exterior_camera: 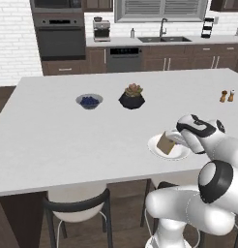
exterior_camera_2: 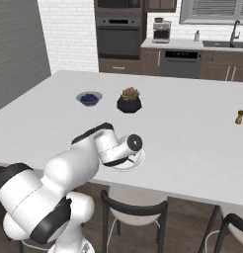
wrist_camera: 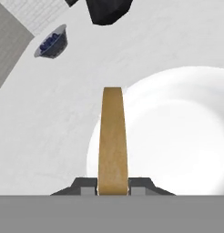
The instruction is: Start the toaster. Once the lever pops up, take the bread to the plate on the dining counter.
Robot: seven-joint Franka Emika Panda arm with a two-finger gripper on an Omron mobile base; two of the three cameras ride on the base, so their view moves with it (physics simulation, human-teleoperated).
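A thin brown bread (wrist_camera: 113,136) slice stands on edge, clamped between the gripper (wrist_camera: 113,187) fingertips — just above the left side of the round white plate (exterior_camera: 179,154). The plate sits on the white dining counter (exterior_camera: 67,131) — a blueberry bowl (exterior_camera: 89,101) and potted plant (exterior_camera: 132,96) lie farther back.

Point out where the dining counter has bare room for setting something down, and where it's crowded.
Bare: the dining counter left of the plate and in front of the blueberry bowl; also between the plant pot and shakers. Crowded: the plate, where the gripper holds the bread.
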